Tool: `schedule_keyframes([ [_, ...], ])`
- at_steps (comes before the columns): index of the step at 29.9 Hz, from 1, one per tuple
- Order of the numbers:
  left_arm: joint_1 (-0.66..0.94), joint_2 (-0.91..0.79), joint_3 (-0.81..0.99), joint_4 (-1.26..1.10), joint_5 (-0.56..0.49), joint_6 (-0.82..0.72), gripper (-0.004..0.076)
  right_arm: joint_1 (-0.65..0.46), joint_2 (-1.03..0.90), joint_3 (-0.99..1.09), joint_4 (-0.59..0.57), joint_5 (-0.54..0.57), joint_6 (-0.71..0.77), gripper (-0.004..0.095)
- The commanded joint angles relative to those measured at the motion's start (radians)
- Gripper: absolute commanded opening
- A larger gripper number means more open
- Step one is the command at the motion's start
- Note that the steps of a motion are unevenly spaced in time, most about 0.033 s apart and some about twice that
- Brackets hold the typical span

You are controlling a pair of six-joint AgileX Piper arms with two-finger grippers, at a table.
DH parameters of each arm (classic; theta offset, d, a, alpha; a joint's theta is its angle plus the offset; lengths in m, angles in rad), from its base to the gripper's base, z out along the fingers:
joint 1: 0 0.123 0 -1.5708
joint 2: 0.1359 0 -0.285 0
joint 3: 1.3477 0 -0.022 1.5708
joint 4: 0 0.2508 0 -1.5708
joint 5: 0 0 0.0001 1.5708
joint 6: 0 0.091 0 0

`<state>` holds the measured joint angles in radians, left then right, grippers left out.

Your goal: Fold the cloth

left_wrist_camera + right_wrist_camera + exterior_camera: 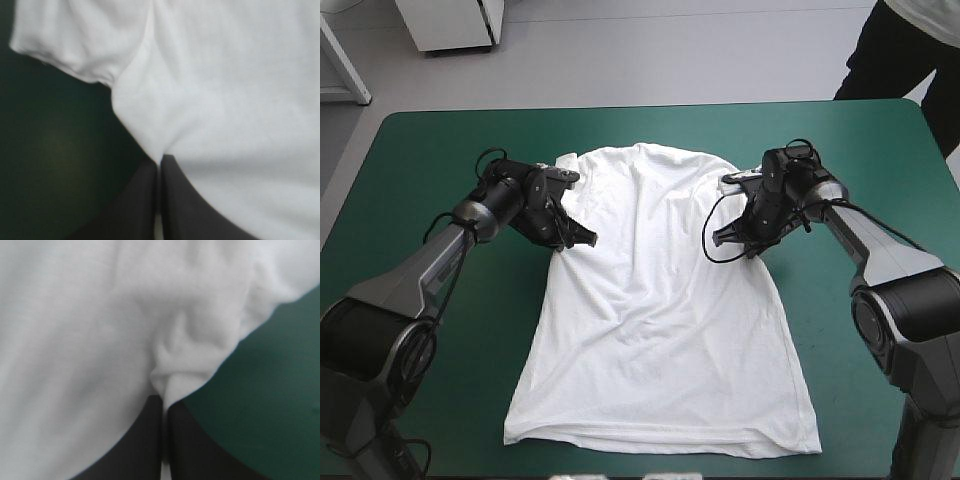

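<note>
- My left gripper point(159, 162) has its black fingers point(135, 210) pressed together, with a fold of the T-shirt point(225, 100) pinched at their tips. A thin white sliver of cloth shows in the slit between them.
- That pinch sits at the shirt's side edge, just under the left sleeve point(75, 40). The sleeve lies flat on the teal-green cover point(50, 165) ahead of the gripper.
- My right gripper point(164, 402) is clamped the same way. A small bunched ridge of T-shirt point(75, 340) rises from its tips, and a white line runs down between the fingers point(195, 450).
- Beside the right gripper the shirt's edge curves away and bare cover point(270, 405) shows. The cloth ahead of it toward the sleeve point(285, 270) is rumpled.
- From the high view, the left gripper point(582, 240) and the right gripper point(722, 240) face each other across the chest of the T-shirt point(660, 310), one on each side edge, both low at the table point(440, 400).
- The shirt lies spread flat in the middle of the table, with the collar point(640, 150) toward the far edge and the hem point(660, 440) close to the near edge. Soft creases run down the body.
- Nothing else lies on the cover near the shirt.
- In the high view my left arm covers most of the left sleeve, and the right wrist hides the right one. I can only make out their outlines from the wrist views.
- Both wrist views are soft, so I cannot tell how many layers of cloth each gripper holds.
</note>
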<state>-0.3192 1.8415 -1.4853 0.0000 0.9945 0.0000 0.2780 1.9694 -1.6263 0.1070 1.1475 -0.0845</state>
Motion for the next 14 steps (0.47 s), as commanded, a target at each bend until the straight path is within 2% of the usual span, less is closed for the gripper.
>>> schedule_keyframes([
  [1, -0.005, -0.137, -0.071, 0.020, 0.013, -0.014, -0.0010, -0.017, -0.126, -0.101, 0.013, 0.060, 0.016, -0.0013],
  [14, -0.005, -0.453, -0.193, 0.022, 0.056, -0.014, -0.0010, -0.017, -0.403, -0.160, -0.017, 0.089, 0.047, -0.0013],
])
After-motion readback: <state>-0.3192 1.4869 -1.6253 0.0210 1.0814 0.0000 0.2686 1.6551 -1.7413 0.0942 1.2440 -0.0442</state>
